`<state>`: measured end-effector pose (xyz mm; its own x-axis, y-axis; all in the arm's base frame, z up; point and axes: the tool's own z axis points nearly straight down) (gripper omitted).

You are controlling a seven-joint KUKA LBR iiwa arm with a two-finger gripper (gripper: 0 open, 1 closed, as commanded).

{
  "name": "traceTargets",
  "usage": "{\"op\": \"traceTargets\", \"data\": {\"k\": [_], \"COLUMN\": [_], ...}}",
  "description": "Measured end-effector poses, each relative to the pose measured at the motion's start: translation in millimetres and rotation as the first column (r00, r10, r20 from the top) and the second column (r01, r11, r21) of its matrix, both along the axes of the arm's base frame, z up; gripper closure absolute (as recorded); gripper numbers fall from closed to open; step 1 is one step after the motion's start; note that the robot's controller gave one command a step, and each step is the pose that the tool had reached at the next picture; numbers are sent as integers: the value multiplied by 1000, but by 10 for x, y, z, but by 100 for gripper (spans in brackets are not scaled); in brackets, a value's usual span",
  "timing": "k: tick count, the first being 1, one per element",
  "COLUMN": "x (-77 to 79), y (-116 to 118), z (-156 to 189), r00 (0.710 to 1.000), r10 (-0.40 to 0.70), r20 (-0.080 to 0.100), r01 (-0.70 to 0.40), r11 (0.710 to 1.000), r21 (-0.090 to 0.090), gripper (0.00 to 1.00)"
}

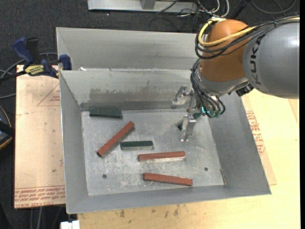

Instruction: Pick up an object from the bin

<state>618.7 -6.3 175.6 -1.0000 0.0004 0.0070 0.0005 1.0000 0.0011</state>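
Camera view: a grey bin (71,142); the arm (276,66), lettered "KUKA", hangs its jaws over a dark green bar right of centre, apart or together I cannot tell. Next nearest them lies a red-brown bar (161,156), with another dark green bar (137,145) beside it.

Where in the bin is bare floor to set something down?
Bare: the back middle between the dark green bar and the gripper; the front left corner below the slanted brown bar. Crowded: the middle, around the short green bar and two brown bars.
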Motion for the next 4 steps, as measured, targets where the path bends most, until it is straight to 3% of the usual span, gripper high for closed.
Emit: {"op": "traceTargets", "data": {"k": [1,2,3,4], "x": [17,-279,-278,-278], "y": [-1,15,15,15], "z": [49,-963,-1000,-1000], "r00": [1000,993,993,993], "r10": [0,117,116,116], "r20": [8,6,17,17], "r01": [0,-117,-116,-116], "r11": [1000,993,993,993], "r21": [0,0,-1,-1], "gripper": [0,100,0,0]}}
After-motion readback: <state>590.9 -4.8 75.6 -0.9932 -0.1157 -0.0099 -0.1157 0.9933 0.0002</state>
